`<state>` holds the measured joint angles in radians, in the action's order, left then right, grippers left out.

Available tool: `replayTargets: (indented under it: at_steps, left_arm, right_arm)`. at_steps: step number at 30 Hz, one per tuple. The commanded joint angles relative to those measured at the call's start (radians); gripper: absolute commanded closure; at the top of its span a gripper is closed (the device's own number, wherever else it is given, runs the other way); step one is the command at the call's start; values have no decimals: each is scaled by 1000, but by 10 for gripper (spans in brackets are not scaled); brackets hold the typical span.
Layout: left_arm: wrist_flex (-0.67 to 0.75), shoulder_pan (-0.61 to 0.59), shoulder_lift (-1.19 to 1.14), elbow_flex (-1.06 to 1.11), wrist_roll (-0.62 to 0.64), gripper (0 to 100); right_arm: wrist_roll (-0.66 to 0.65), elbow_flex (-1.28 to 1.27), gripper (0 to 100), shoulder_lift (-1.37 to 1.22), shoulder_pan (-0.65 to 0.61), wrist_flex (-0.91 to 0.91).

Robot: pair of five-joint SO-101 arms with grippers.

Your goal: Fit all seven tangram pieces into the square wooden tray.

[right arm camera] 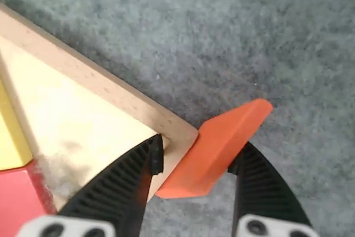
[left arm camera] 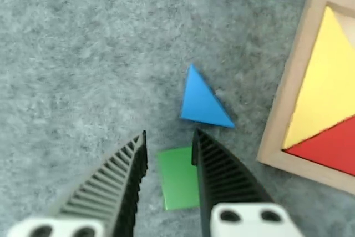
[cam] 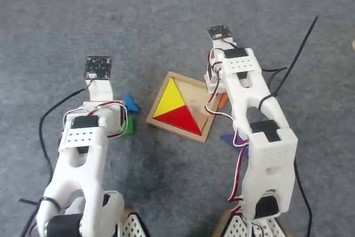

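tray: the square wooden tray (cam: 194, 84) is set cornerwise in the middle of the mat, between the two arms.
filled so far: a yellow triangle (cam: 170, 99) and a red triangle (cam: 181, 119) are seated in its left and near parts; the far-right part is bare wood.
right gripper (right arm camera: 199, 151): part open and still opening at the tray's right corner, one jaw inside the tray and one outside, so rim corner and orange piece (right arm camera: 216, 145) are both straddled; a firm pinch cannot be confirmed.
orange piece: propped tilted against the outside of that corner, not yet in the tray.
left gripper (left arm camera: 169, 137): open, nothing held, jaws set either side of the green piece (left arm camera: 177, 177) left of the tray; the blue triangle (left arm camera: 202, 104) lies just beyond it.
step judged: the orange piece is to be carried over the rim onto the bare wood.
doing it well: the rim should be left out of the grasp, the piece taken alone across its flat edges, lifted clear, then lowered flat.
risk: if closed as placed, the tray is likely to be dragged.
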<state>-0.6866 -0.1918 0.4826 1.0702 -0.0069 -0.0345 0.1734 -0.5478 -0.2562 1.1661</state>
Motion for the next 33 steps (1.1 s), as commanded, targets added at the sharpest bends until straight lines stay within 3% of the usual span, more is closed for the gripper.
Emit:
replayTargets:
  at_steps: [1,12,33]
  left_arm:
    - [20,14,3,-10,-11,866]
    - [20,9,3,-10,-11,866]
    - [20,11,3,-10,-11,866]
  right_arm:
    - [-15,14,793,84,-13,27]
    - [-15,11,791,47,133,62]
    - [11,15,791,-25,70,-30]
